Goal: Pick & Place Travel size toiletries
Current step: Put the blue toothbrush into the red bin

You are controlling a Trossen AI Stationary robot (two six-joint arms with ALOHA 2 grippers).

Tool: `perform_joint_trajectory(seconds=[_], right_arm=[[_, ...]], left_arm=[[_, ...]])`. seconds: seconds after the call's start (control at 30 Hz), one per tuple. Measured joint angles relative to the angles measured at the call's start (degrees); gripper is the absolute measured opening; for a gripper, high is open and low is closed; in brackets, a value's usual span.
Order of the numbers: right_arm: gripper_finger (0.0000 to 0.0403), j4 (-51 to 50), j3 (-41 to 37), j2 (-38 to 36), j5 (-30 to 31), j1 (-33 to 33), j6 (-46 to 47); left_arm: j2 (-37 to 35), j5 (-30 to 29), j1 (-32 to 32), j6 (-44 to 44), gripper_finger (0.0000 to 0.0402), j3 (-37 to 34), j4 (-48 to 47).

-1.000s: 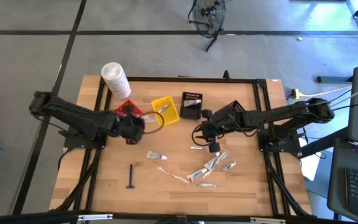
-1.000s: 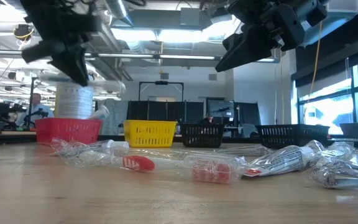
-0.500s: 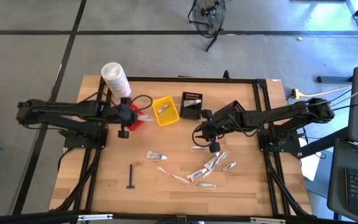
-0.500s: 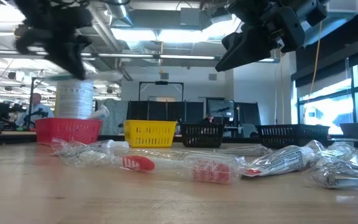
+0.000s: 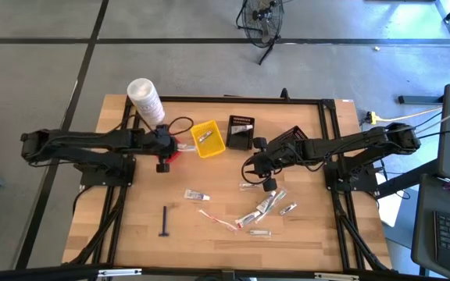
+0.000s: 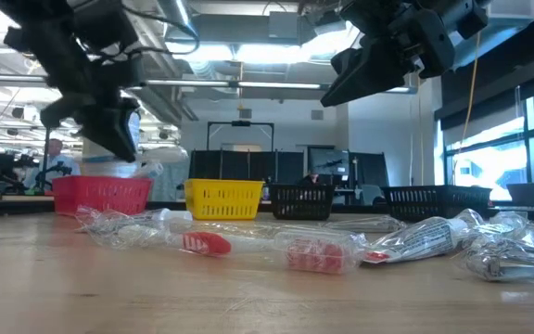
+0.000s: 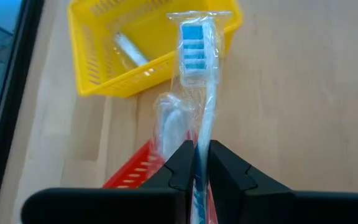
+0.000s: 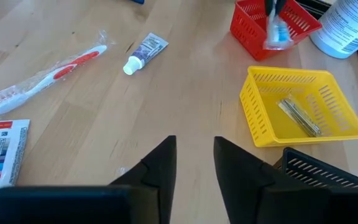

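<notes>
Left claw [image 7: 202, 163] is pinched tight on a clear-wrapped toothbrush [image 7: 199, 74] with a blue head, and I have it hanging over the red basket [image 5: 169, 151] at the far left of the bench [image 5: 131, 234], just beside the yellow basket [image 5: 207, 138]. I judge this the placing step: the toothbrush is up in the air above the red basket, which already seems to hold another wrapped item, so what I need next is to lower a touch, keep the stick clear of the basket's rim, and let go. Right claw [image 8: 193, 155] hovers mid-bench near the black basket [image 5: 241, 133] with its fingers partly apart and nothing between them that I can see. Beyond it, the rest of the toiletries lie loose on the near half of the bench: a small white tube [image 5: 194, 195], a red-and-white toothbrush [image 8: 45, 79], a cluster of silvery tubes and sachets [image 5: 266, 208], and the black razor [image 5: 165, 221] off to the near left. Room is tight around my drop: the white tub [image 5: 145, 99] stands just behind the red basket and the yellow basket crowds its right side, while the near-left bench is open for a retreat.
</notes>
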Motion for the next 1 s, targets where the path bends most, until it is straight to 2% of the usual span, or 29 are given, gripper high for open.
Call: perform_joint_trajectory(seconds=[0.2, 0.4, 0.57, 0.8, 1.0], right_arm=[[0.0116, 0.0, 0.0, 0.0, 0.0, 0.0, 0.0], [0.0105, 0.0, 0.0, 0.0, 0.0, 0.0, 0.3], [0.0095, 0.0, 0.0, 0.0, 0.0, 0.0, 0.5], [0.0088, 0.0, 0.0, 0.0, 0.0, 0.0, 0.5], [0.0095, 0.0, 0.0, 0.0, 0.0, 0.0, 2.5]], left_arm=[[-1.7, 4.9, 3.9, -2.3, 0.0029, -4.4, 4.0], [-1.8, 3.7, 5.9, -8.4, 0.0031, -7.2, 4.6], [-1.8, -2.0, 6.0, -16.3, 0.0049, -7.7, 4.5], [-1.8, -3.0, 6.0, -10.5, 0.0063, -7.7, 6.2], [-2.0, -3.0, 5.9, -12.5, 0.005, -7.7, 6.1]])
